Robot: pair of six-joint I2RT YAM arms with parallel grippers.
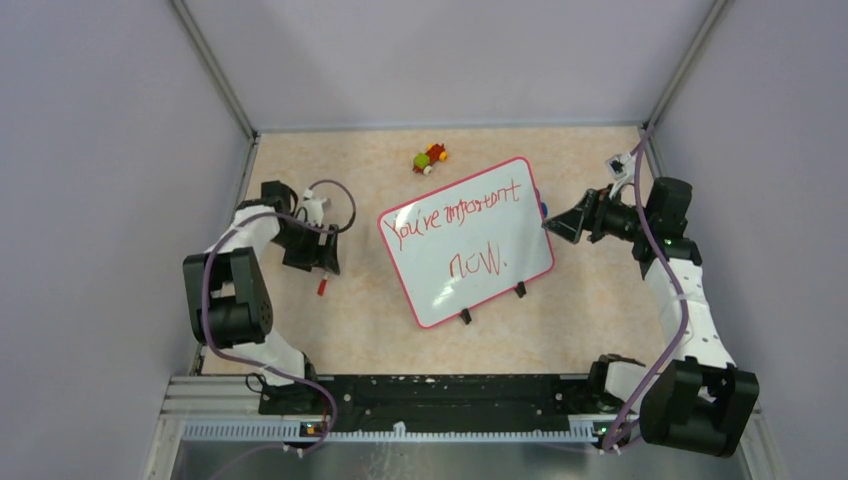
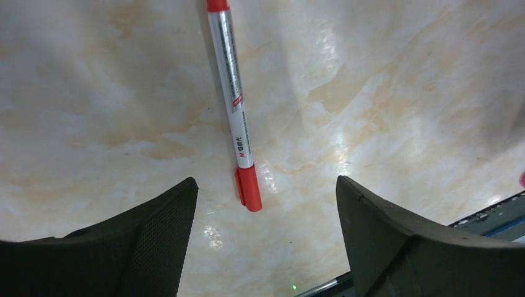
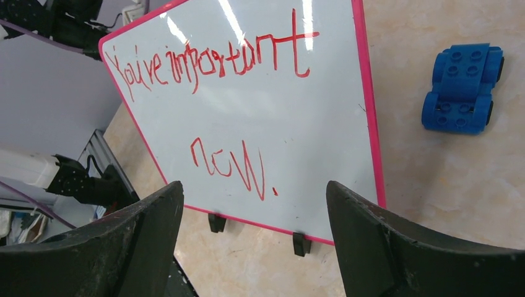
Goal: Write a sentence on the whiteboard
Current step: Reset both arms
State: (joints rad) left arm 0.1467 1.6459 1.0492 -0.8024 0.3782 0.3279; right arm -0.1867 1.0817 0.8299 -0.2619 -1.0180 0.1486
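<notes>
Marbled table, whiteboard bearing red sentence, marker lying loose below left gripper, right gripper facing board, both jaws wide

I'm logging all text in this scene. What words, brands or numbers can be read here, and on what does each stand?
"You're important": upper line of the red handwritten sentence on the whiteboard.
"now.": its lower line, on the same board.
Marker: a printed logo and fine print along the barrel, too blurred to read surely.
No numbers or signs are readable elsewhere.

white whiteboard, pink-red rim, red sentence, blue toy car.
</notes>
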